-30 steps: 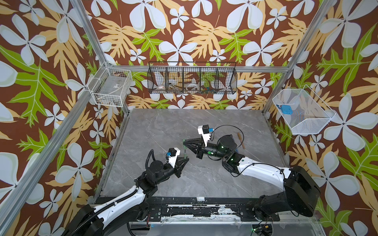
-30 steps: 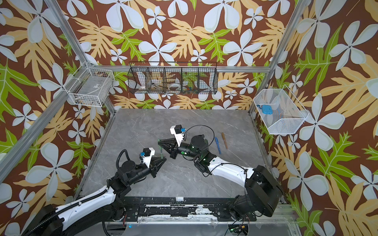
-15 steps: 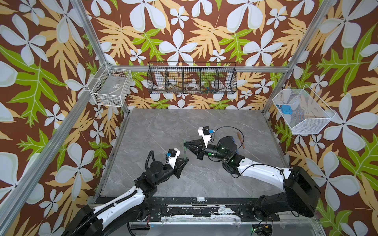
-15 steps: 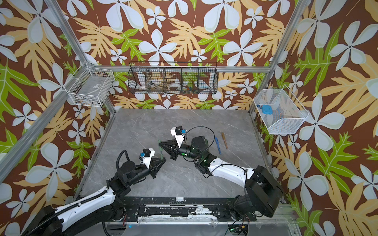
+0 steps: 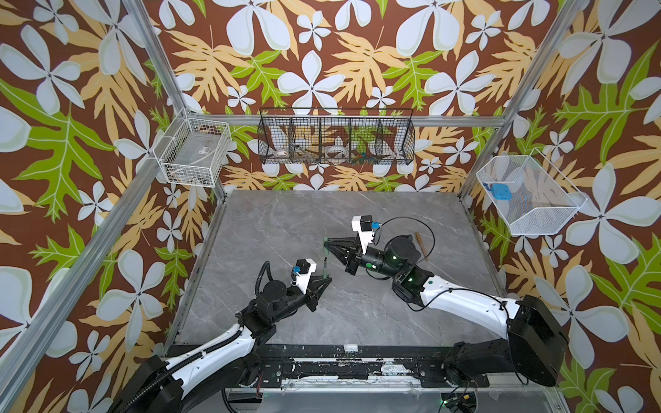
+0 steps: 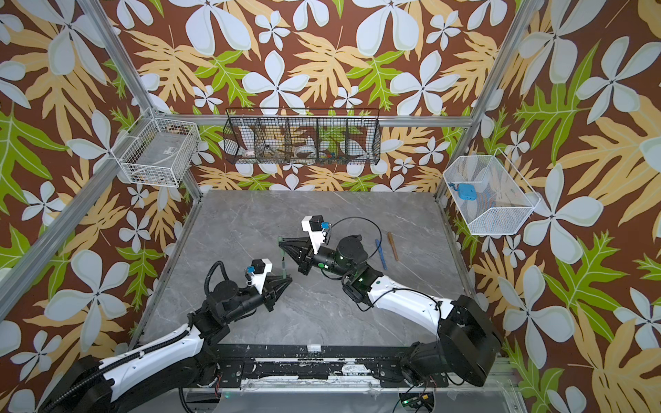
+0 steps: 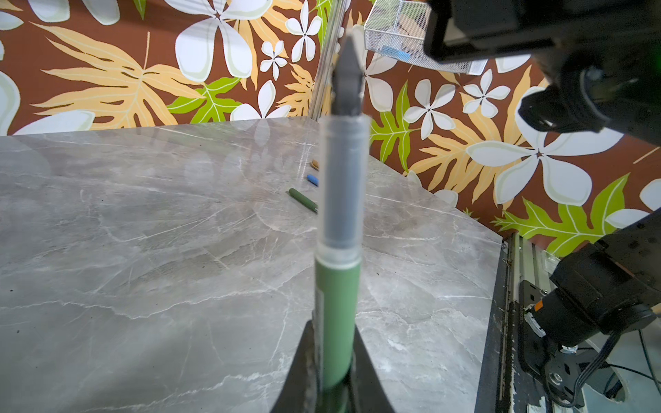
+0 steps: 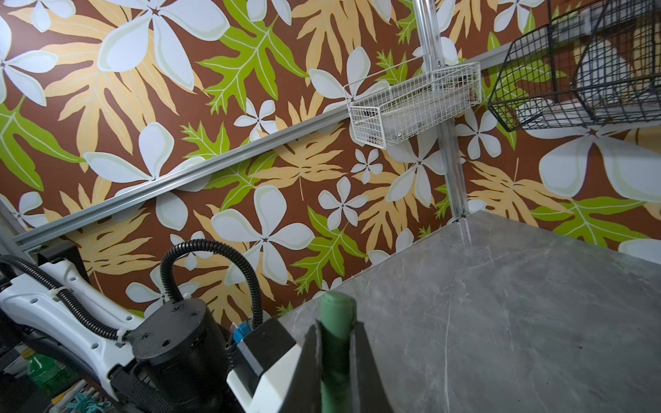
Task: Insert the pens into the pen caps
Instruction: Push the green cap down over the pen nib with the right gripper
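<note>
Matte green pen (image 7: 336, 321), clear collar (image 7: 343, 186), dark pointed tip (image 7: 347, 78).

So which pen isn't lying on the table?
The green pen clamped in the left gripper, its dark tip bare. The other green pen, the blue pen and the orange-brown pen all lie flat on the grey table.
</note>
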